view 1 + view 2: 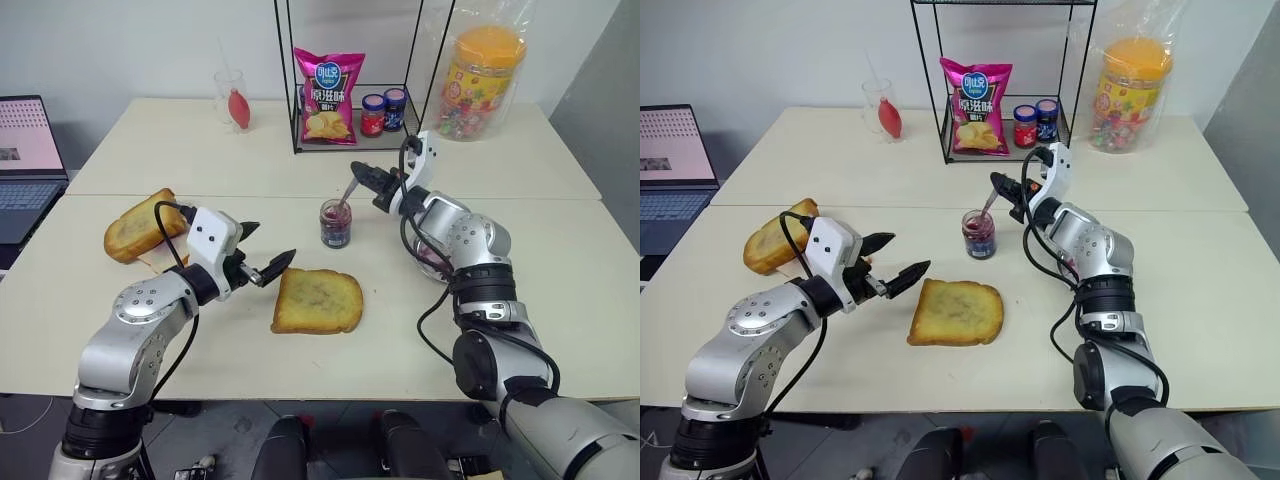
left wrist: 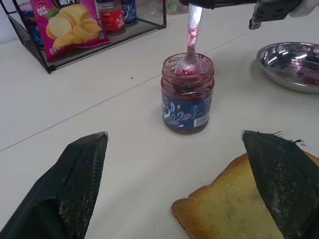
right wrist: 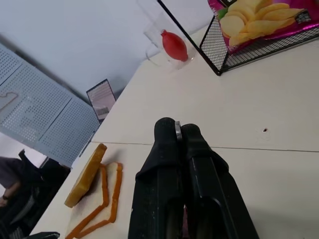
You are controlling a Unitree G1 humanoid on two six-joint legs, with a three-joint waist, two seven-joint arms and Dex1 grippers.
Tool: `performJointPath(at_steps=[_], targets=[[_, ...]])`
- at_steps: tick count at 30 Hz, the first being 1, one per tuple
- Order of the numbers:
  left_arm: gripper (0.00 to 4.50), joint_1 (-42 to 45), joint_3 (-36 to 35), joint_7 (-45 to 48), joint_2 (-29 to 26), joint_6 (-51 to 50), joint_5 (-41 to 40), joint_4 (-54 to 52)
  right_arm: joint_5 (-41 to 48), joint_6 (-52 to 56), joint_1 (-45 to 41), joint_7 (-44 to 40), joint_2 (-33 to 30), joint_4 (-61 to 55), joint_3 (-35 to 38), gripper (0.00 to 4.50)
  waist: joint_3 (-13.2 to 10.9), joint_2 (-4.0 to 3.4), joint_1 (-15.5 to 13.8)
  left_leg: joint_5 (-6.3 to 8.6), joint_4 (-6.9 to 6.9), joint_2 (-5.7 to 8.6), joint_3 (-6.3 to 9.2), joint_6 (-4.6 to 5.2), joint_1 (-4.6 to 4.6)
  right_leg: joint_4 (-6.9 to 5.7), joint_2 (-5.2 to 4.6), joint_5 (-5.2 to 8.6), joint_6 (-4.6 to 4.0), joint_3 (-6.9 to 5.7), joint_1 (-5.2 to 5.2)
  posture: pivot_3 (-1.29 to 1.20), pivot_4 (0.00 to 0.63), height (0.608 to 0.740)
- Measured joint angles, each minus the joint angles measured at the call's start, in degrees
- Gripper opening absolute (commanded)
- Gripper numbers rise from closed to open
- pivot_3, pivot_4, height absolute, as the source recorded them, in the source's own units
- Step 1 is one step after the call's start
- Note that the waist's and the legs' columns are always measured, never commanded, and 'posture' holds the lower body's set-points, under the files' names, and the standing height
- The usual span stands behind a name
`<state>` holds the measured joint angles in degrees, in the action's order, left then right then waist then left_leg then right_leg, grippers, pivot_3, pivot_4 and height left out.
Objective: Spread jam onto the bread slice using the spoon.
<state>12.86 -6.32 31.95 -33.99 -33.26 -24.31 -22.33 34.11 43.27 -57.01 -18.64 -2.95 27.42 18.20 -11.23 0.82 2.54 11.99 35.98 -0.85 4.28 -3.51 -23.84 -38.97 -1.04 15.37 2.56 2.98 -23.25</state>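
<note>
The jam fills a small clear jar with a blue label, standing open at the table's middle. The spoon has its bowl at the jar's mouth and its smeared handle slanting up into my right gripper, which is shut on the handle's end above and to the right of the jar. The bread slice, thick and golden-brown, lies flat just in front of the jar. My left gripper hovers open to the left of the slice, pointing toward the jar, with nothing between its fingers.
A round steel dish smeared with jam sits right of the jar. More bread slices lie at the left. A wire rack at the back holds a chip bag and two small jars. A laptop stands far left.
</note>
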Motion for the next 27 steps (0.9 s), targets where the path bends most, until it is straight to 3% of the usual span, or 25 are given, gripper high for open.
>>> performJointPath(at_steps=[21,27], targets=[[4.5,1.0,0.6,0.2,0.4,0.6,0.6,0.9,8.8,3.5,-0.6,6.6,0.9,0.4,7.7,0.04,0.0,0.0,0.1,0.0,-0.01,0.0,0.0,0.0,-0.01,0.0,0.0,0.0,0.0,0.0,0.0,0.0,0.15,0.74],[4.5,-1.3,-0.7,1.2,0.0,1.0,0.1,0.8,15.0,9.0,-0.6,10.1,0.9,-7.8,9.0,0.04,0.0,-0.02,0.4,0.01,-0.04,-0.01,0.0,0.01,-0.06,0.01,0.0,0.01,-0.01,-0.01,-0.05,0.0,0.15,0.74]])
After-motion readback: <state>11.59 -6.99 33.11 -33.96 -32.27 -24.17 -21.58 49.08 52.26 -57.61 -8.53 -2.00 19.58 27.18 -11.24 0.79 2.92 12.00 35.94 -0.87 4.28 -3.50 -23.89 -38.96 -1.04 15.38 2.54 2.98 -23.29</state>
